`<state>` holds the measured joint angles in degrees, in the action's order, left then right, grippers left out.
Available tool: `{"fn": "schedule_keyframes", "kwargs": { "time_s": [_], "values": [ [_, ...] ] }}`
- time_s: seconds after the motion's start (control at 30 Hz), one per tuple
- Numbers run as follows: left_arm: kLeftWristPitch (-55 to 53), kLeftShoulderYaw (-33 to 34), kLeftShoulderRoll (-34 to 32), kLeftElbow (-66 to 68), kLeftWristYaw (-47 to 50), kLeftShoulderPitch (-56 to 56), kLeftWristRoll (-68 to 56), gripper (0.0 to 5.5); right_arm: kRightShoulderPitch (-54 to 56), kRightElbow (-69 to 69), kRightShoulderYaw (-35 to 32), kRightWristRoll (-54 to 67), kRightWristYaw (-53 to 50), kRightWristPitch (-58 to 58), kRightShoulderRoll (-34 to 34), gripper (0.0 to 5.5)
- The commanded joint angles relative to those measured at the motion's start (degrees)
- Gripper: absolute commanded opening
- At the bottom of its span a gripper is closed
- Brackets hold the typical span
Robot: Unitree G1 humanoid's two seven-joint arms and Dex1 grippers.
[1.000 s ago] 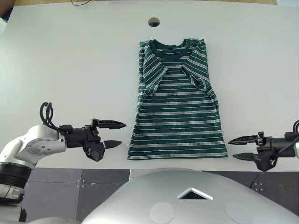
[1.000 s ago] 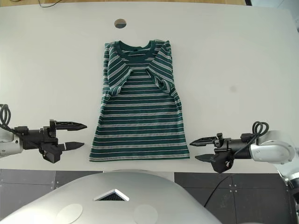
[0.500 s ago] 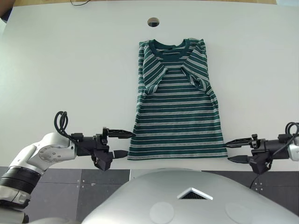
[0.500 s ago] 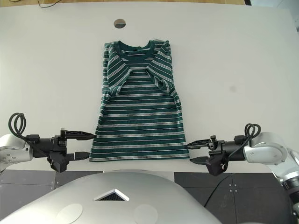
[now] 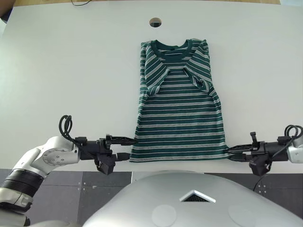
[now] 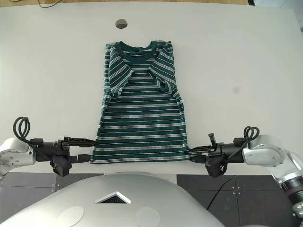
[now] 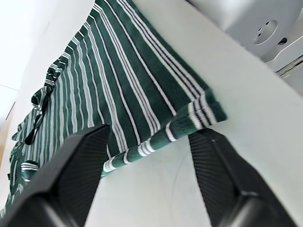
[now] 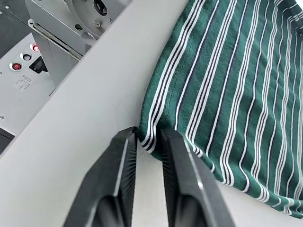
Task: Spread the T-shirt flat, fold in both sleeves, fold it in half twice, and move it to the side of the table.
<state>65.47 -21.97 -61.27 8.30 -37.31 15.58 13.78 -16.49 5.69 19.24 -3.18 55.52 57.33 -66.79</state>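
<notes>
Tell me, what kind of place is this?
Probably a robot lab, not a home: a big white table with a cable hole, one striped T-shirt laid on it, and a grey box with red buttons by its edge.

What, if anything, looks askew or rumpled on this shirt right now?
Only small things: on the green white-striped T-shirt, the folded-in sleeve on the robot's right is bunched into a crumple instead of lying flat. The rest of the shirt lies smooth on the white table, except for the side edge turned up at the left gripper and the bottom corner pinched up at the right one.
</notes>
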Motion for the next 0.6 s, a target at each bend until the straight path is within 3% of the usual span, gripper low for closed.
{"fn": "schedule_keyframes", "kwargs": {
  "time_s": [0.03,0.43,0.6],
  "values": [
    [-6.02,-4.84,0.15,5.08,-4.73,2.45,10.13,2.27,-0.18,2.40,2.08,-4.21,0.56,-2.62,1.57,0.20],
    [-4.62,-7.22,-0.29,5.78,-4.52,1.12,9.15,0.11,-0.95,0.18,3.15,-1.06,0.94,-4.18,1.08,0.10],
    [-4.39,-7.66,-0.27,5.97,-4.51,0.66,8.61,0.11,-1.32,-1.04,3.29,0.45,1.13,-5.30,0.71,0.10]
  ]
}}
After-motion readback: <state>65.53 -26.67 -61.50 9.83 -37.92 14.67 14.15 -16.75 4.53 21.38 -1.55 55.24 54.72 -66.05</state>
